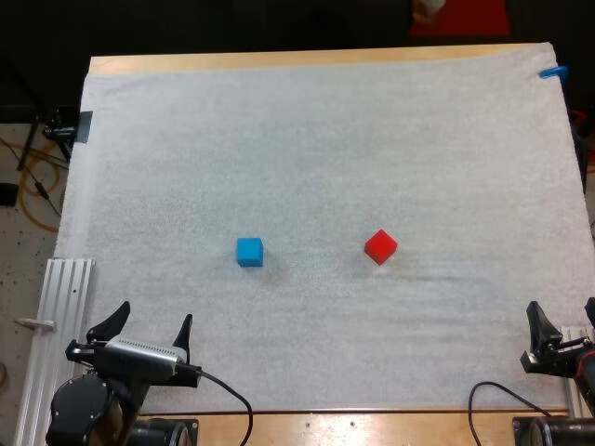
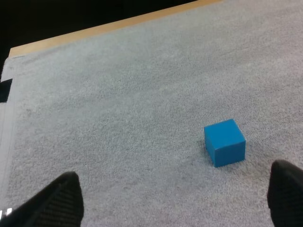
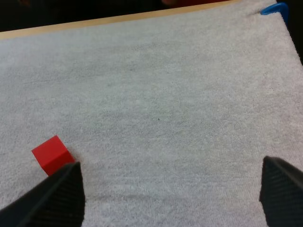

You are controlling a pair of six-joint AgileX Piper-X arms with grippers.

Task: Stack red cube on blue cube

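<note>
Our left gripper (image 1: 153, 322) and right gripper (image 1: 564, 321) gape wide, empty; the red cube (image 1: 380, 246) lies far and left of the latter's fingers (image 1: 537, 325).

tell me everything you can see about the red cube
The red cube is a small, plain, uniformly red block with matte faces and sharp edges. It rests flat on the white mat, turned so a corner points toward the mat's near edge. It sits to the right of the blue cube and apart from it. Only the mat touches it; nothing holds it.
</note>
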